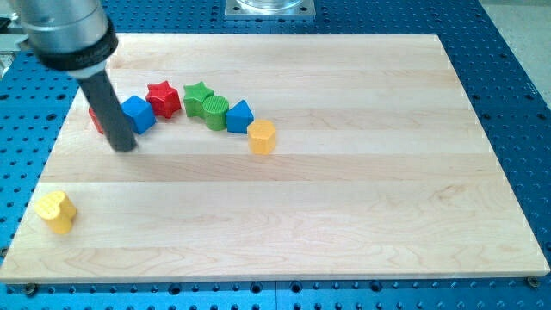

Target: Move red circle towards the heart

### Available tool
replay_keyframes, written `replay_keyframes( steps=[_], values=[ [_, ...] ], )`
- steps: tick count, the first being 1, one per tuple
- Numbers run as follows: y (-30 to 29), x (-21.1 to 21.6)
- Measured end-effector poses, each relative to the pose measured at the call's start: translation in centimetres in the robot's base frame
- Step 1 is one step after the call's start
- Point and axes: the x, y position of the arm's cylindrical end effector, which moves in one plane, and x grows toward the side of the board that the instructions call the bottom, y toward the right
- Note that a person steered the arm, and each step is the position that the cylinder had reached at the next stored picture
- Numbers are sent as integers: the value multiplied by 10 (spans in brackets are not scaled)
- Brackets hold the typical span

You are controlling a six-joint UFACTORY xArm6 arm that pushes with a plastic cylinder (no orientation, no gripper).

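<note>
The red circle [95, 119] lies near the board's upper left, mostly hidden behind my rod. The yellow heart [56, 211] sits at the lower left corner of the board. My tip [124, 146] rests on the board just right of and below the red circle, touching or nearly touching the blue cube [138, 114]. The heart is well below and left of the tip.
A curved row runs right from the blue cube: red star [164, 98], green star [197, 95], green circle [215, 112], blue triangle [238, 116], yellow hexagon [262, 136]. The wooden board [344, 198] lies on a blue perforated table.
</note>
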Motion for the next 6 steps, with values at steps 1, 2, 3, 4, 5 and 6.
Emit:
replay_keyframes(
  steps=[1, 2, 3, 4, 5, 6],
  values=[
    [-5, -17],
    [-4, -56],
    [-22, -87],
    [-54, -48],
    [-23, 4],
    [-21, 9]
  ],
)
